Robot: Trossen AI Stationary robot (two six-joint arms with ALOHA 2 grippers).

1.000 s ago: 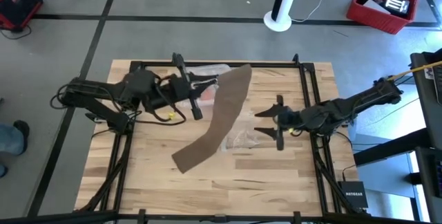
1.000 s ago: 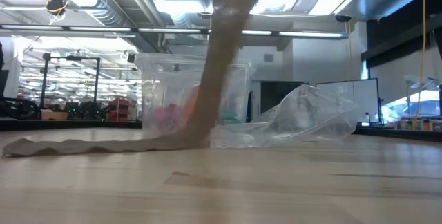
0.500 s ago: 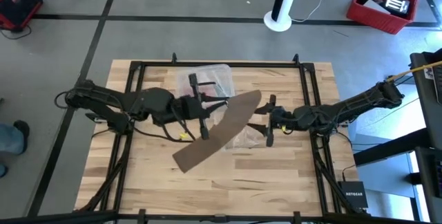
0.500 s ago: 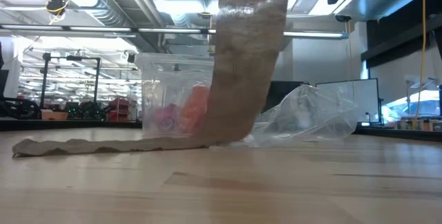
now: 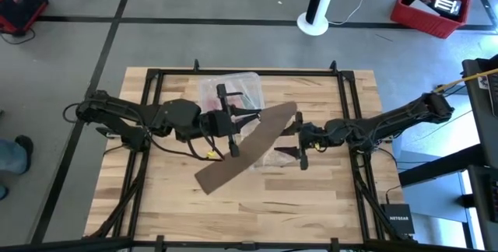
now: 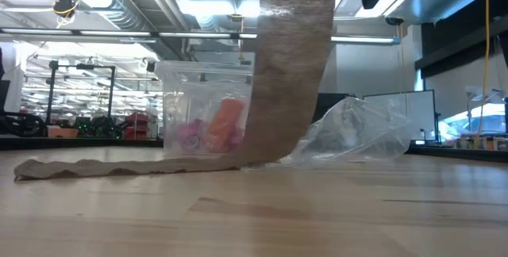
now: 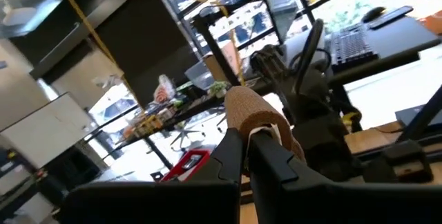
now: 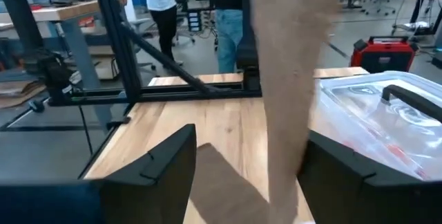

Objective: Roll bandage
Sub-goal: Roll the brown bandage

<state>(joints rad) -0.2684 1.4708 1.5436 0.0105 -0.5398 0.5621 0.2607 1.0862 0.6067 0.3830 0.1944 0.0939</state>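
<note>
Wooden table [image 5: 311,197] carried the bandage [image 5: 247,145], one end clamped aloft in the shut left gripper [image 5: 233,120], tail lying flat; right gripper [image 5: 299,139] stood open beside it, holding nothing, apparently; a mistimed closure could miss the swaying strip.

Table [image 5: 311,197] centre: bandage [image 5: 247,149] runs from 7 o'clock, flat on wood, up toward 1 o'clock. Plastic box [image 5: 233,89] behind it at 12. Plastic bag [image 5: 274,157] at 3, partly under it. Left gripper [image 5: 233,121] at 9, right gripper [image 5: 299,138] at 3.
</note>
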